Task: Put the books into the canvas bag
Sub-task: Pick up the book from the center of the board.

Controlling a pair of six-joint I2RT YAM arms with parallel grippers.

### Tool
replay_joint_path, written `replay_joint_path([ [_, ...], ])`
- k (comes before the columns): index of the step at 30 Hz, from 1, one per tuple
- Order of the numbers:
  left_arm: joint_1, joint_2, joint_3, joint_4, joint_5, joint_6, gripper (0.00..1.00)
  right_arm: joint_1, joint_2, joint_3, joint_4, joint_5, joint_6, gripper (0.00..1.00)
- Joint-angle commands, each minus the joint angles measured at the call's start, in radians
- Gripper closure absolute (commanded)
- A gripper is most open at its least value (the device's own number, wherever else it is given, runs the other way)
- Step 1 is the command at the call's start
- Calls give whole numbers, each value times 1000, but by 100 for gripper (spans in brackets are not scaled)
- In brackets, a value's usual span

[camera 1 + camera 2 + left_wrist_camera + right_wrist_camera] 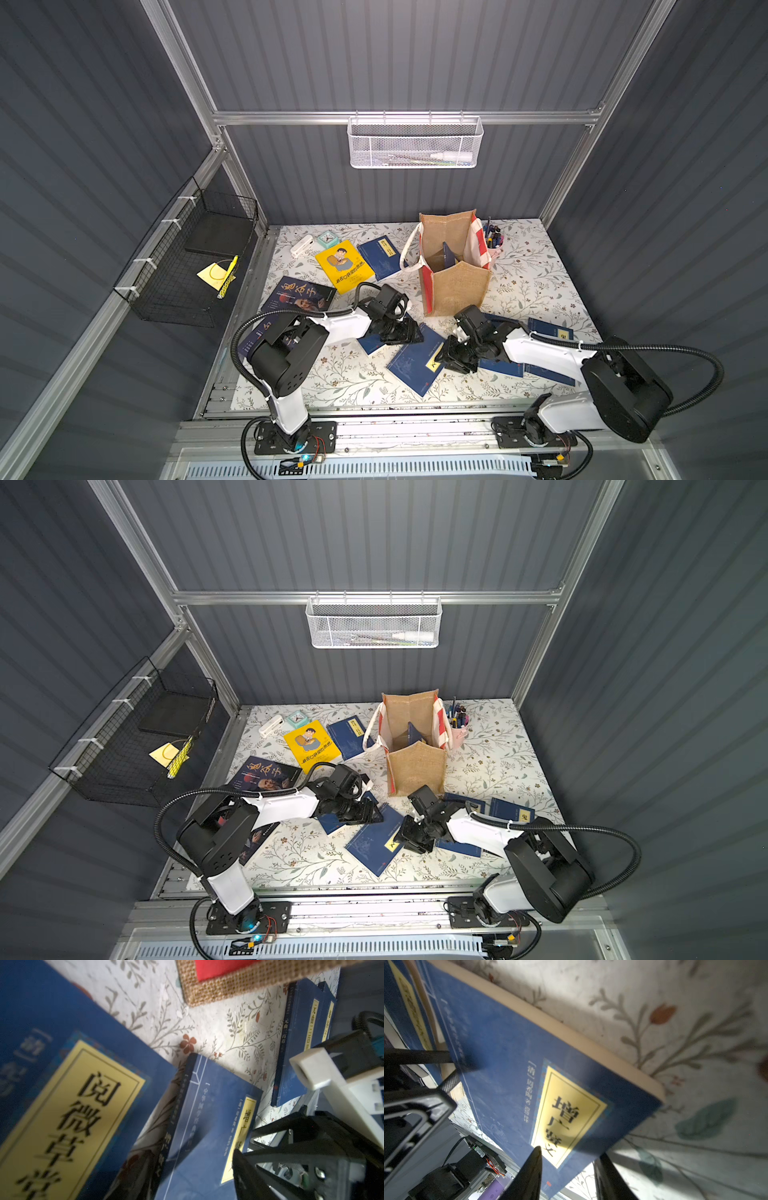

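The floral tabletop (519, 291) holds the canvas bag (455, 286) upright towards the back, with books (345, 266) lying scattered around it. My right gripper (570, 1152) straddles a blue book (409, 370) at its labelled corner in front of the bag, and my left gripper (397, 334) sits at the same book's other end. I cannot tell if either grips.

- Type of place: robotics lab test cell, dressed as a study desk.
- Walls: grey ribbed panels (415, 54) in an aluminium frame (374, 117), behind and to both sides of the canvas bag (455, 286).
- Fixtures: left arm base (291, 438) and right arm base (532, 434), bolted to a slotted rail (415, 432) in front of the bag.
- Surface: table with floral cover (540, 291), under the bag.
- Desk props: pink pen cup (494, 245) just beside the bag; books (345, 266) and small clock (329, 238) to its left; white mesh basket (415, 143) above and behind it; black wire basket (191, 266) well apart to its left.
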Motion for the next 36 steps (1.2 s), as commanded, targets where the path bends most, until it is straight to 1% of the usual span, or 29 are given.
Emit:
replay_joint_path([
  [1, 5, -36, -40, 19, 122, -35, 42, -17, 70, -31, 60, 102, -47, 60],
  [3, 22, -49, -68, 53, 131, -44, 44, -23, 81, -21, 63, 102, -53, 62],
  [4, 27, -54, -82, 76, 138, -53, 46, -23, 89, -17, 66, 68, -55, 63],
  [9, 37, -79, -128, 167, 152, -87, 57, -25, 109, 2, 90, 46, -55, 66],
  [11, 38, -91, -133, 185, 158, -90, 59, -27, 111, 8, 92, 45, -56, 68],
  [15, 46, -120, -137, 190, 157, -94, 69, -32, 110, 23, 86, 37, -63, 70],
  [19, 58, -143, -141, 196, 171, -98, 77, -37, 102, 31, 84, 36, -70, 72],
  [22, 66, -158, -136, 175, 171, -93, 90, -43, 94, 42, 72, 30, -78, 72],
  [24, 74, -179, -123, 129, 154, -71, 98, -46, 67, 60, 39, 27, -99, 72],
  [25, 77, -194, -114, 102, 144, -58, 100, -48, 48, 73, 12, 31, -115, 71],
  [28, 98, -255, -65, -33, 96, 2, 100, -59, -54, 140, -143, 79, -194, 61],
  [30, 117, -301, -23, -141, 47, 46, 100, -72, -134, 213, -291, 164, -265, 57],
  [34, 141, -377, 88, -357, -100, 123, 100, -122, -257, 401, -553, 287, -392, 52],
  [36, 147, -404, 160, -462, -207, 156, 100, -150, -287, 520, -665, 338, -452, 51],
])
